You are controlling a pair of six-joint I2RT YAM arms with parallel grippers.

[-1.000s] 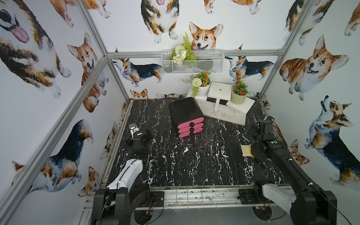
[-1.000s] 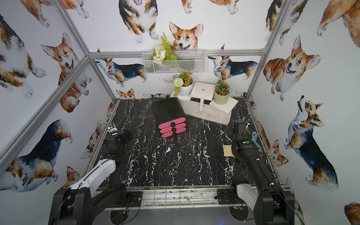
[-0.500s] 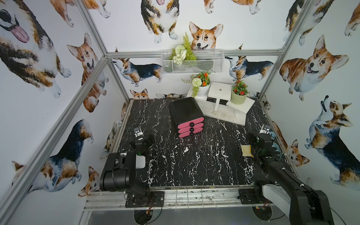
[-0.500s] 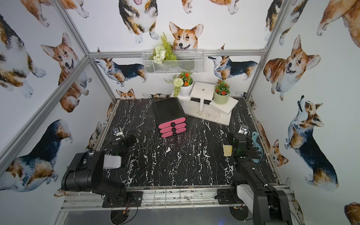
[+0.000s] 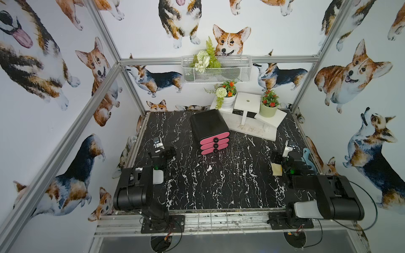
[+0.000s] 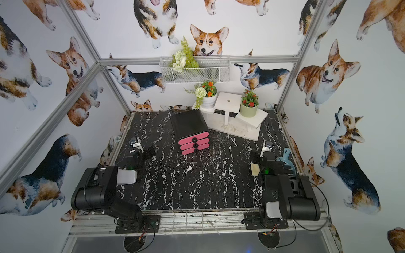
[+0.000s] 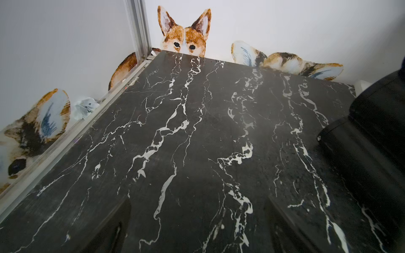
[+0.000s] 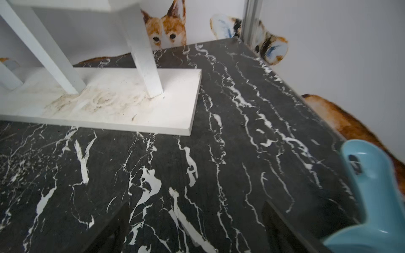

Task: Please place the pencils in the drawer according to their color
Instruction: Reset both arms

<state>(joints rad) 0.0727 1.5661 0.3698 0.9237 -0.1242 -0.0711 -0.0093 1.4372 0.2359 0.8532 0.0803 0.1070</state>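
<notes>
No pencils show in any view. The drawer unit (image 5: 209, 124) (image 6: 189, 126) is a black cabinet standing mid-table towards the back. Its three pink drawer fronts (image 5: 214, 143) are all shut, and its black side (image 7: 372, 142) shows in the left wrist view. My left gripper (image 5: 161, 151) (image 6: 142, 153) (image 7: 199, 221) hovers low near the table's left edge. It is open over bare marble. My right gripper (image 5: 283, 155) (image 6: 263, 156) (image 8: 197, 221) sits low near the right edge, also open with nothing between its fingers.
A light blue scoop (image 5: 306, 156) (image 8: 377, 197) lies just right of my right gripper, and a yellow pad (image 5: 276, 169) lies to its left. A white stand (image 5: 252, 129) (image 8: 131, 105) with two flower pots occupies the back right corner. Frame rails edge the black marble table (image 5: 219, 186).
Both arms have folded back, their elbows now raised over the front of the table. The right gripper has drawn a little nearer the front. Both grippers stay open.
</notes>
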